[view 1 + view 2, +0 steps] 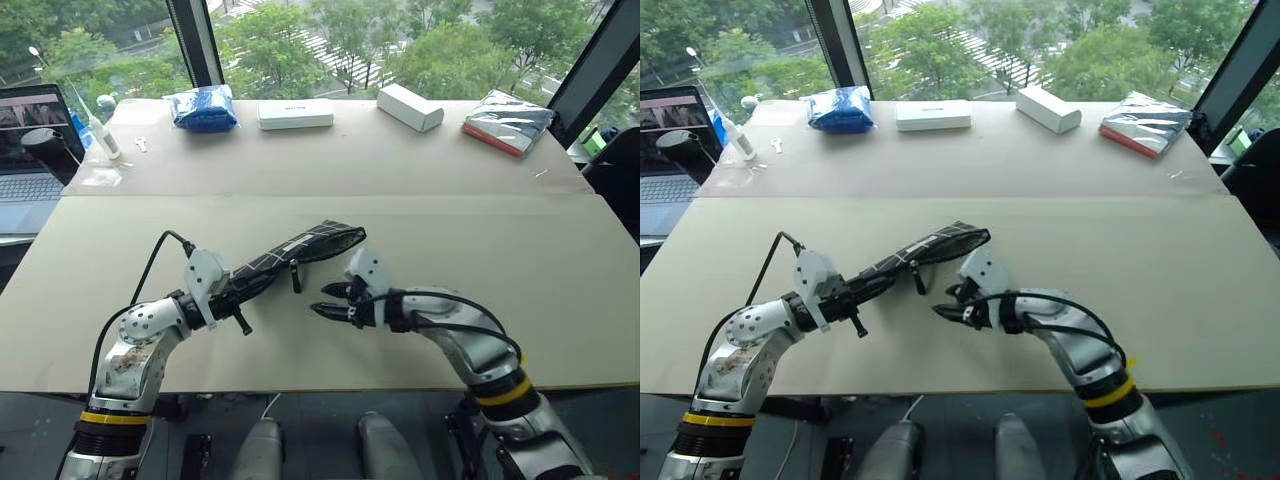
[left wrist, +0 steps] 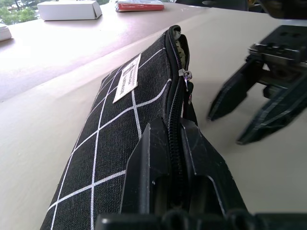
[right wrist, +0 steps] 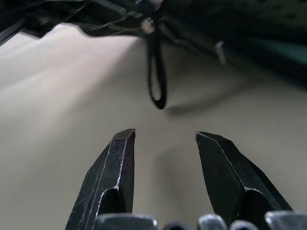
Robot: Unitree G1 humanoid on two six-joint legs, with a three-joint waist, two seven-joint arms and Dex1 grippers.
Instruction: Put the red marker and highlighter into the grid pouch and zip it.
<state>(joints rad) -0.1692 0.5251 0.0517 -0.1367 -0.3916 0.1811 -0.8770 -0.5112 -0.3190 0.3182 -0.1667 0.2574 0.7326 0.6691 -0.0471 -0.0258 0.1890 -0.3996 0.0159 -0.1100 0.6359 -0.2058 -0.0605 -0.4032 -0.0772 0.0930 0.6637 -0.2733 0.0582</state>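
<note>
Holding the grid pouch [image 1: 285, 256] by 1 end, the left hand [image 1: 238, 290] has its 2 fingers pressed together on the fabric beside the zipper. The pouch is lifted off the bench [image 1: 480, 250] and stretches away from this hand, probably so that the zipper line stays tight and easy to reach. Just beside it, the right hand [image 1: 326, 300] is spread and holds nothing; it points toward the black pull cord [image 3: 157, 79], which hangs down from the slider about halfway along the pouch. My judgement is that the next move is to pinch this cord and draw the zipper shut. At the far end the mouth of the pouch is open a little, and something pale-green shows inside, maybe the highlighter; I cannot tell for sure, and I cannot tell where the red marker is. Farther back on the bench lie a blue bag [image 1: 204, 108], 2 white boxes [image 1: 295, 113] and a silver-and-red packet.
</note>
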